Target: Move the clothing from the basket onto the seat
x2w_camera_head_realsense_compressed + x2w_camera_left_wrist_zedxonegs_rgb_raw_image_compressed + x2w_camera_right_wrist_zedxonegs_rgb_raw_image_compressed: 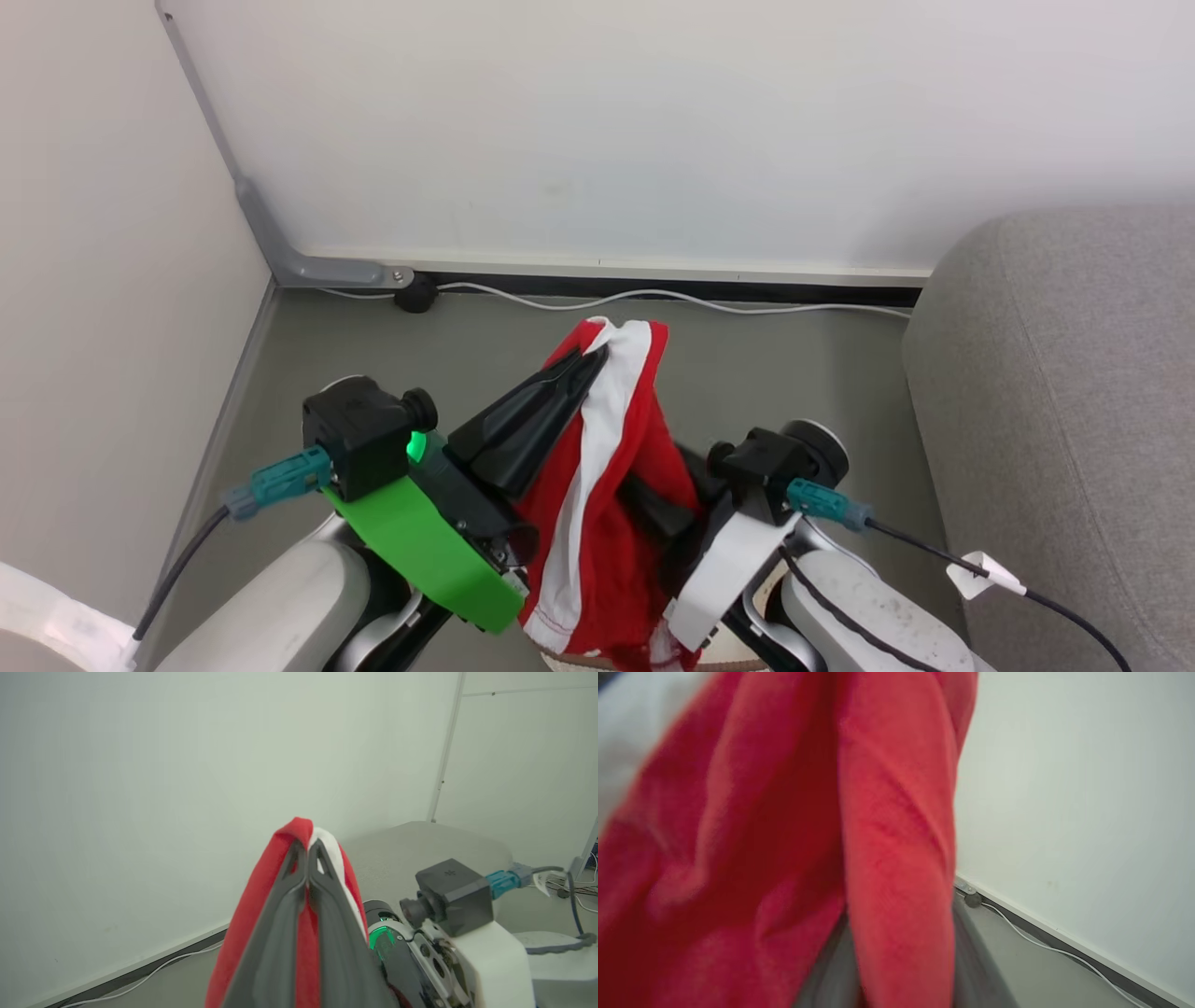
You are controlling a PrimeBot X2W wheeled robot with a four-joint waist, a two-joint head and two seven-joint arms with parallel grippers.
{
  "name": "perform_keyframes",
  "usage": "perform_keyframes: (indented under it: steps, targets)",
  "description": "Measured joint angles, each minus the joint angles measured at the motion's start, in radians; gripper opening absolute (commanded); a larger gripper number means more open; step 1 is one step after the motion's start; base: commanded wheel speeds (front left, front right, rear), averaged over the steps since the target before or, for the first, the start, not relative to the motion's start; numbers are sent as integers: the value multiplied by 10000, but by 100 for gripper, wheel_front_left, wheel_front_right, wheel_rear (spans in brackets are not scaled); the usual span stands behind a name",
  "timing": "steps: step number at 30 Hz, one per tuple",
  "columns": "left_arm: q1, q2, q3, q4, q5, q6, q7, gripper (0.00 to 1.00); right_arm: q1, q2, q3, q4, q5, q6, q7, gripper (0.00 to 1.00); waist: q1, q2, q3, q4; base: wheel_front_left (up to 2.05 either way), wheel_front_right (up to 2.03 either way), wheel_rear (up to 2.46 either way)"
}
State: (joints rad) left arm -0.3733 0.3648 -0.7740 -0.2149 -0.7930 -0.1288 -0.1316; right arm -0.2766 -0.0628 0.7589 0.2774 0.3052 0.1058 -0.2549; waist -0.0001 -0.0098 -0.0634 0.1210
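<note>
Left gripper [586, 362] pinches the garment [644, 457] at its top fold, held high so it hangs free over the basket; right gripper [655, 509] lies buried in cloth, its grip impossible to tell.

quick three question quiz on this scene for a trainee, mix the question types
1. True or false: the left gripper is shut on the red and white fabric garment.
2. In the head view, the large grey fabric sofa lies on the robot's: A left, B right, C directly ahead.
3. Fill in: a thin white ___ runs along the foot of the white wall.
Key: 1 true; 2 B; 3 cable.
</note>
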Motion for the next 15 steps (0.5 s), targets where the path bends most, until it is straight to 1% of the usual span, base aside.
perform_keyframes:
  steps: [2, 8, 9, 10, 11, 12, 13, 14, 15]
  targets:
    - [77, 44, 27, -82, 0, 42, 75, 0, 91, 8, 90, 15, 109, 27, 0, 0, 0, 0, -134, 5, 0, 0, 0]
    - [516, 313, 305, -293, 0, 518, 163, 0, 98, 13, 278, -4, 405, 82, 2, 0, 0, 0, -263, -149, 0, 0, 0]
    - [552, 314, 336, -337, 0, 573, 163, 6, 98, 10, 253, -23, 420, 82, 2, 0, 0, 0, -260, -195, 0, 0, 0]
    - [577, 322, 357, -364, 13, 627, 163, 26, 95, 10, 226, -23, 439, 82, 2, 0, 0, 0, -257, -240, 0, 0, 0]
    - [608, 351, 395, -385, 48, 692, 163, 42, 92, 10, 205, -31, 435, 82, 2, 0, 0, 0, -252, -285, 0, 0, 0]
    - [660, 389, 468, -405, 56, 782, 163, 56, 90, 8, 161, -65, 437, 82, 2, 0, 0, 0, -245, -335, 0, 0, 0]
    - [730, 420, 562, -422, 54, 869, 159, 83, 81, 8, 109, -107, 453, 81, 2, 0, 0, -1, -236, -385, 0, 0, 0]
    - [805, 476, 619, -428, 56, 940, 150, 100, 62, 12, 56, -138, 466, 79, 2, 0, 0, 0, -222, -439, 0, 0, 0]
    - [876, 543, 663, -433, 58, 984, 148, 100, 41, 8, 8, -169, 464, 75, 2, 0, 0, -1, -207, -496, 0, 0, 0]
